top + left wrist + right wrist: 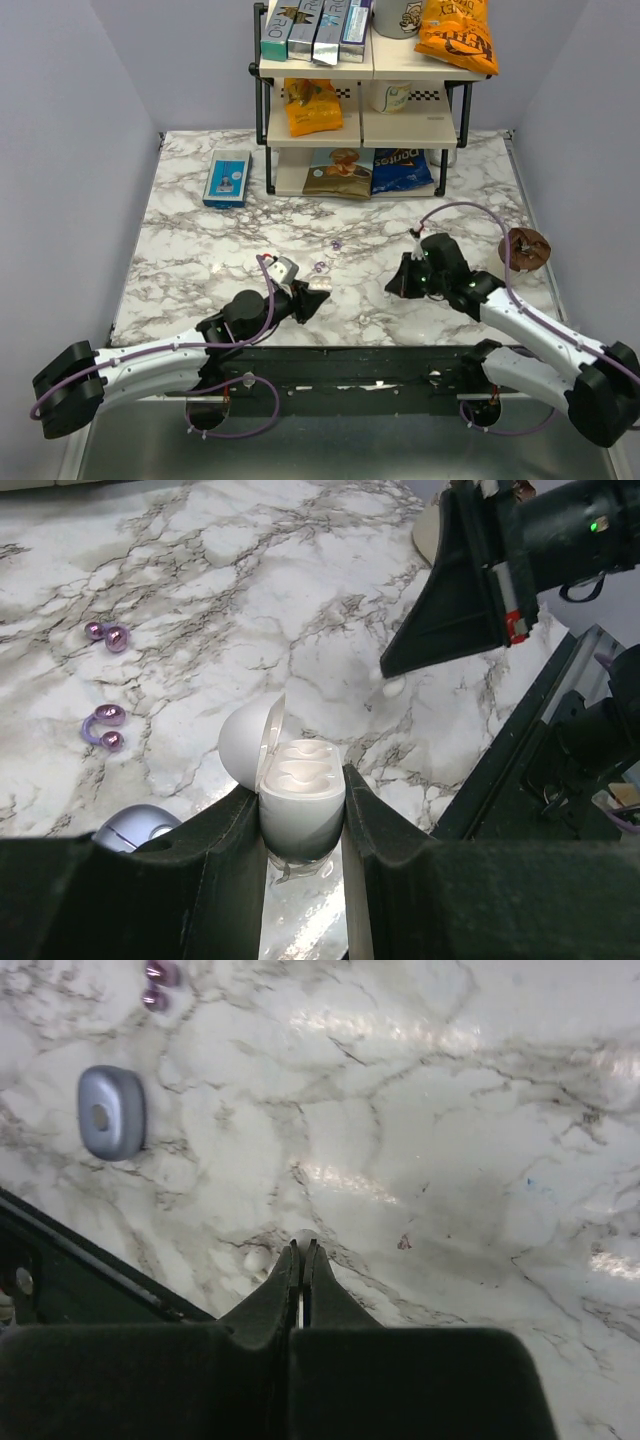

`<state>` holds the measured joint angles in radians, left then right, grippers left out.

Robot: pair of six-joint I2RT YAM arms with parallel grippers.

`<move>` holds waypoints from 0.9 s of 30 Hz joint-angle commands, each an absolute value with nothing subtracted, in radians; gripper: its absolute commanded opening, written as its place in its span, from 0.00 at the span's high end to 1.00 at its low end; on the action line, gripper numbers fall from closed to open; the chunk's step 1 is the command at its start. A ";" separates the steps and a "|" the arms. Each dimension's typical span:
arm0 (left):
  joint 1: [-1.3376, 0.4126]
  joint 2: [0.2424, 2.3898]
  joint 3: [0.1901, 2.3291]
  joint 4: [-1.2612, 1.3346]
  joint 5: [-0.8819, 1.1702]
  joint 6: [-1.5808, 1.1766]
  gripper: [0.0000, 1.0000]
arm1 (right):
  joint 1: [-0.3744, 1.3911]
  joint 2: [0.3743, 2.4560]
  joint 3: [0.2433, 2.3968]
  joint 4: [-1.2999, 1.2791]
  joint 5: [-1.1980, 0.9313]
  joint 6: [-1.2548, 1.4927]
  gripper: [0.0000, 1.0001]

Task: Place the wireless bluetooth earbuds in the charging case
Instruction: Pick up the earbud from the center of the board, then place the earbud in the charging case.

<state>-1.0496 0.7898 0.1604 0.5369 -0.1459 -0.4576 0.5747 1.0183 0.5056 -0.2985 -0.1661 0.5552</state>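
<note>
**Case Held Open, Earbuds Not Yet Seated**

The charging case (300,785), lid raised and both wells empty, was clamped in the left gripper (312,298) near the table's front edge. No insertion had been completed: one purple earbud (105,635) and the other earbud (103,728) were seen loose on the marble tabletop (200,250). The right gripper (301,1250) was pinched shut, a small white earbud held at its fingertips. Bare marble was left open between case and earbuds; a grey oval object (130,832) lay just beside the left finger.
</note>
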 commanded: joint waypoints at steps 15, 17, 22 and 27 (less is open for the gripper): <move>-1.042 0.917 0.503 0.359 0.653 -0.292 1.00 | 0.715 0.692 0.902 -0.518 -0.515 0.040 0.99; -1.023 0.949 0.547 0.287 0.710 -0.253 1.00 | 0.733 0.683 0.919 -0.543 -0.538 0.017 0.99; -0.979 1.051 0.676 0.140 0.867 -0.157 1.00 | 0.749 0.660 0.962 -0.584 -0.583 0.011 0.99; -0.971 1.080 0.702 0.109 0.887 -0.120 1.00 | 0.750 0.638 0.969 -0.595 -0.637 -0.006 0.99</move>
<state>-0.9768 1.0603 0.6739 0.2039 0.7734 -0.2043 0.7425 0.6617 0.9436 -0.5457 -0.5560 0.0235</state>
